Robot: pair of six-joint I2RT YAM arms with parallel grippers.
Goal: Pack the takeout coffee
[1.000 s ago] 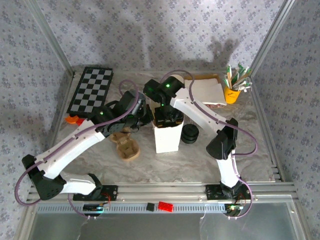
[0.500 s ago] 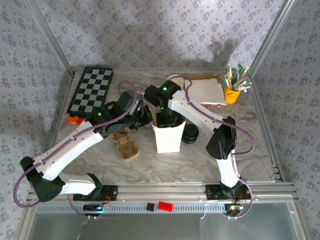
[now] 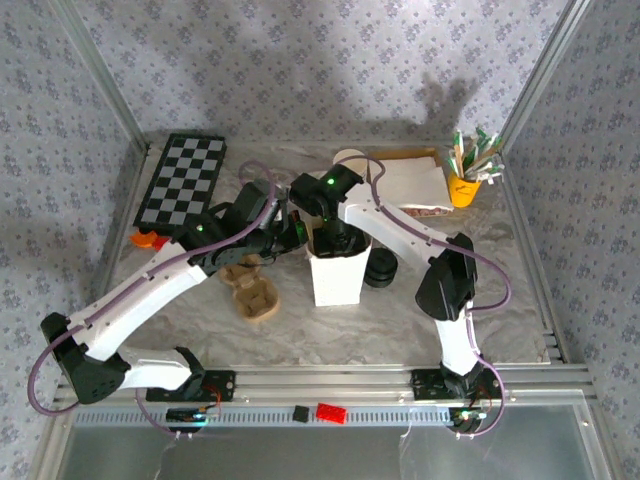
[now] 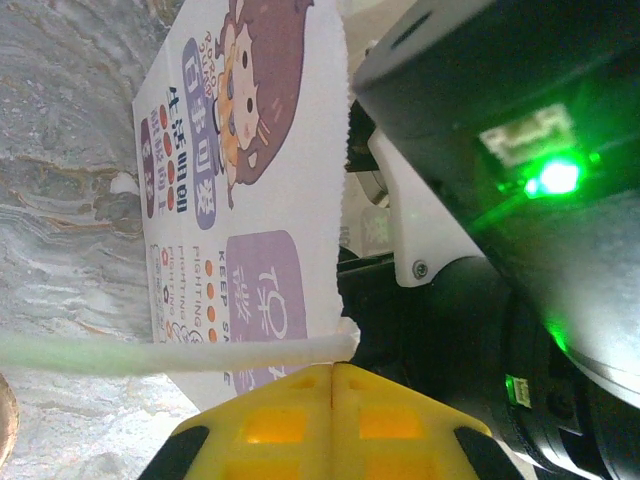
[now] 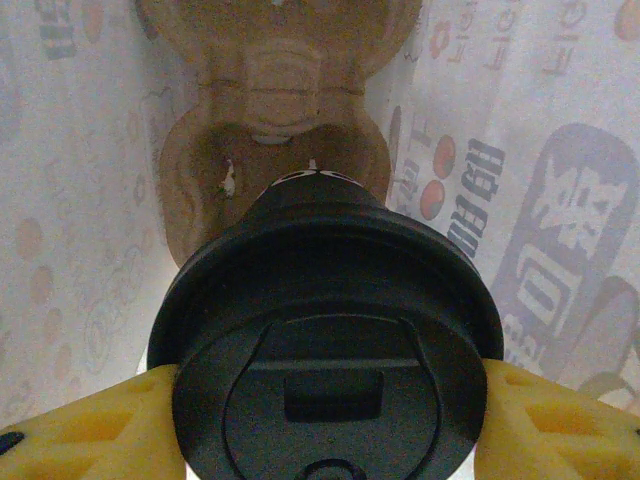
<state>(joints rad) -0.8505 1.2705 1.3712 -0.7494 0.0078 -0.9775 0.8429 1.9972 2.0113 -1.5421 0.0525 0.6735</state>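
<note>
Takeout coffee (image 5: 325, 330) — clamped within right gripper (image 5: 322, 425)

Marbled table (image 3: 500, 300) carries checkerboard (image 3: 182, 180), paper bag (image 3: 335, 285), lid stack (image 3: 379, 270), cardboard carrier (image 3: 255, 298)

The right gripper (image 5: 325, 430) points down, its fingers (image 5: 85, 425) squeezing the takeout coffee (image 5: 325, 300) between them. The left gripper (image 4: 332, 385) is pinched closed.

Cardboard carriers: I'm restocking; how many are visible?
2 carriers: one on the table left of the white bag, one inside it below the coffee in the right claw. More may be hidden.
</note>
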